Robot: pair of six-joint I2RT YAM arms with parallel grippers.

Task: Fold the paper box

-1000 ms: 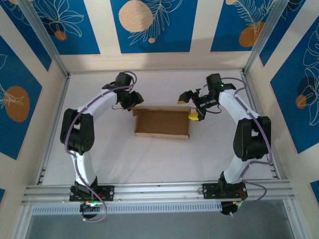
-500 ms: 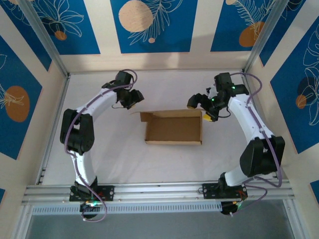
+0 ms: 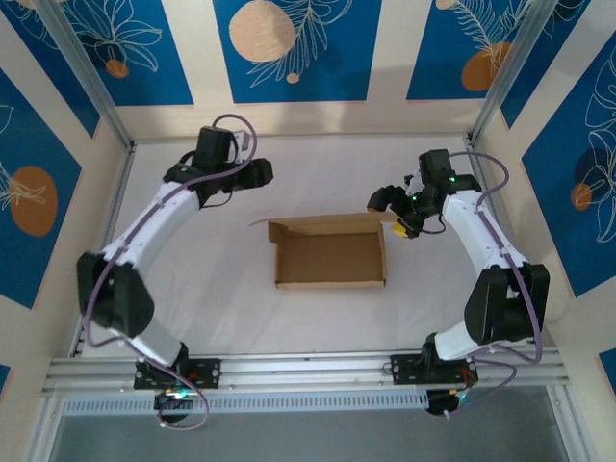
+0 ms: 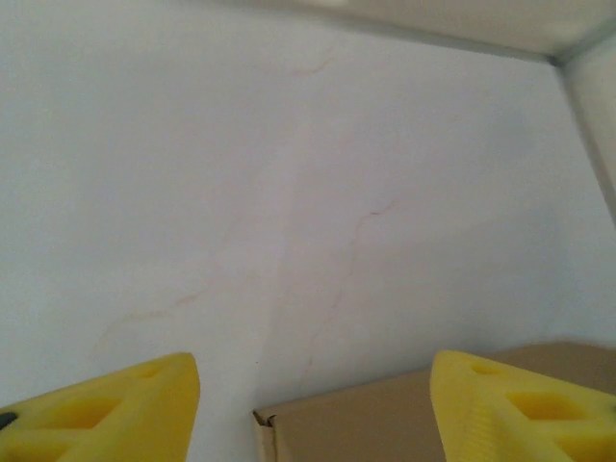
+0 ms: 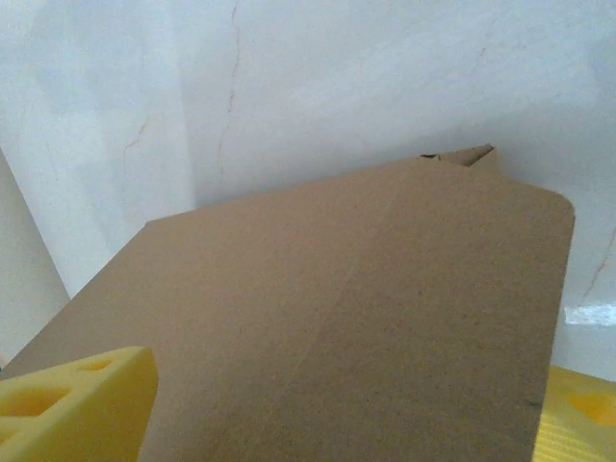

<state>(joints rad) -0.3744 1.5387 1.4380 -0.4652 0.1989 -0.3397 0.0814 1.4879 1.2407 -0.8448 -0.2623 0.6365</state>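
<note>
The paper box (image 3: 330, 258) lay near the middle of the table (image 3: 192, 289), already raised into a shallow open tray: its near and side walls stood up around a flat bottom. By the look of it the task was partly done. The far panel leaned over the far edge without being closed down, and a small tab stuck out loose at the far left corner, so the closing and tucking seemed left to do.

The right gripper (image 3: 393, 214) hung at the box's far right corner, its jaws spread wide, with the brown panel lying between them in the right wrist view; whether a finger touched the cardboard could not be told. The left gripper (image 3: 258, 173) hovered well apart from the box, toward the far left, jaws wide and holding nothing.

The table was white, faintly marked with thin cracks or stains. An aluminium rail (image 3: 308, 368) ran along its near edge, and wall panels (image 3: 294, 48) in blue and cream with leaf and circle patterns enclosed it.
</note>
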